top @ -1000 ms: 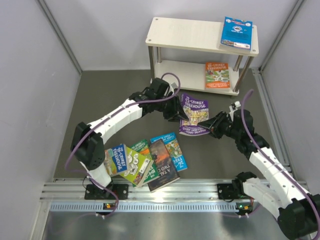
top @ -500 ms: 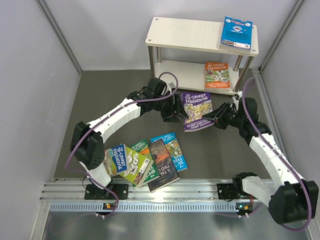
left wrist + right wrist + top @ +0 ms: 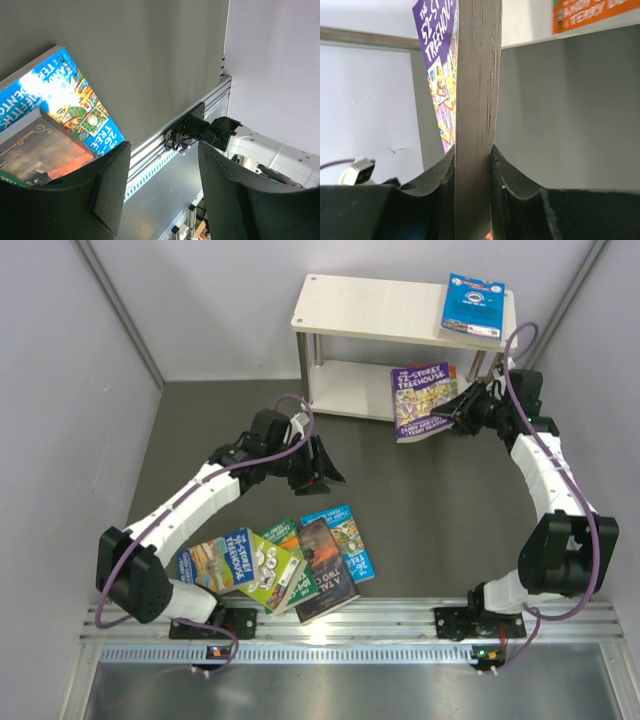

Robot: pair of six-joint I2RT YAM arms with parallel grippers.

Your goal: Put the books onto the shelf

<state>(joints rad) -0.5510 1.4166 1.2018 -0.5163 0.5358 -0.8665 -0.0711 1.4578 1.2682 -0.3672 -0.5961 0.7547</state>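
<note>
Paperback with a purple cartoon cover hangs tilted just before the lower board of the cream two-tier shelf with silver posts, clenched edge-on by the right pincer. Left pincer stands released and empty, well before the shelf. Farther out, a fan of bright paperbacks lies on the dark grey bench.

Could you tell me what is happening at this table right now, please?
The right hand grips the purple 52-Storey Treehouse book by its edge, holding it in front of the lower board of the shelf. The left hand is open and empty above the table, beyond the pile of books. A blue book lies on the top board, an orange book on the lower one.
</note>
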